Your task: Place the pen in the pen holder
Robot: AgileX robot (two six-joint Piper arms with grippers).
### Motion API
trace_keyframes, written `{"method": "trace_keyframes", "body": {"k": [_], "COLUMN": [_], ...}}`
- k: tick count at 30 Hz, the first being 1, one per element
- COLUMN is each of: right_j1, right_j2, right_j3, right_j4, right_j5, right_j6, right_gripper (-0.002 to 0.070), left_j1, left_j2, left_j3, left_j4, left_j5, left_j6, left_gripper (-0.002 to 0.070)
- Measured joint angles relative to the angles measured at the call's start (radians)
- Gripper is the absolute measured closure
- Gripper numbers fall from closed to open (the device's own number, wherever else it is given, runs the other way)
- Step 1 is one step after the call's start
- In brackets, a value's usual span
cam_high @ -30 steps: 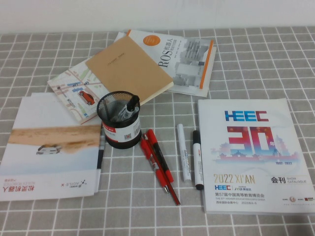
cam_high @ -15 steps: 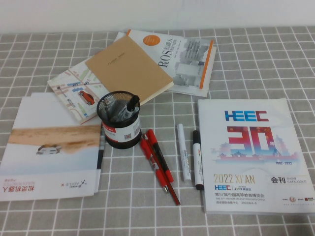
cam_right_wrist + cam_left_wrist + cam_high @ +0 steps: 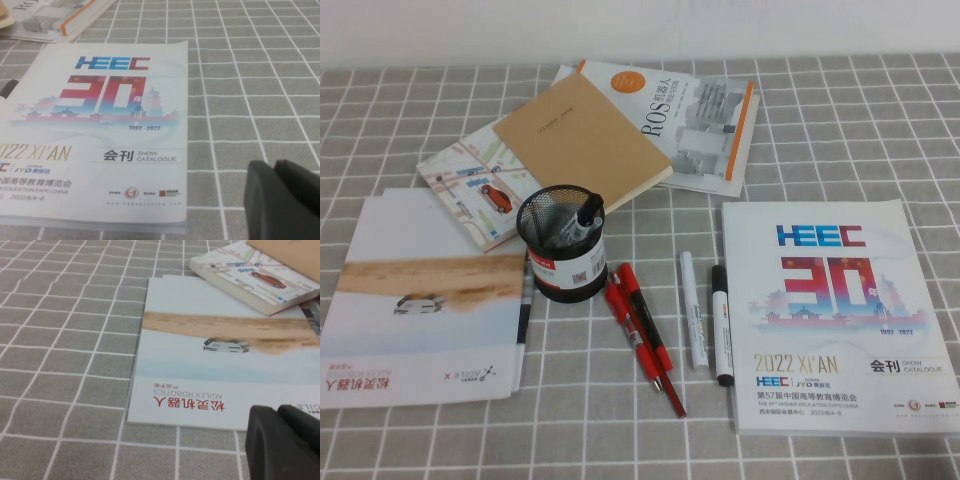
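Observation:
The pen (image 3: 721, 325), a white-barrelled marker with a black cap, lies on the cloth just left of the HEEC catalogue (image 3: 830, 315). Its black end shows at the edge of the right wrist view (image 3: 7, 89). The pen holder (image 3: 563, 250), a black mesh cup with a red-and-white label, stands upright to the pen's left with a dark-tipped marker (image 3: 582, 224) in it. My left gripper (image 3: 277, 411) is shut and empty over the near edge of the AgileX brochure (image 3: 210, 365). My right gripper (image 3: 274, 167) is shut and empty over the cloth beside the catalogue (image 3: 100, 125). Neither arm shows in the high view.
A white-capped marker (image 3: 692, 322) lies beside the pen and two red pens (image 3: 640, 325) lie between it and the holder. A dark printed sheet shows along the brochure's edge. A brown notebook (image 3: 582, 140), a map book (image 3: 470, 185) and a ROS book (image 3: 695, 125) lie behind the holder.

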Motion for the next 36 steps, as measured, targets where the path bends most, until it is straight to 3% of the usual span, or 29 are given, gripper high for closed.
{"method": "trace_keyframes", "body": {"k": [36], "right_j1": [0.000], "right_j2": [0.000], "right_j3": [0.000], "right_j4": [0.017], "right_j5": [0.000], "right_j6": [0.000], "right_gripper": [0.0688], "left_j1": [0.000], "left_j2": [0.000], "left_j3": [0.000], "left_j4": [0.000], "left_j5": [0.000], "left_j6": [0.000], "left_gripper": [0.0678]}}
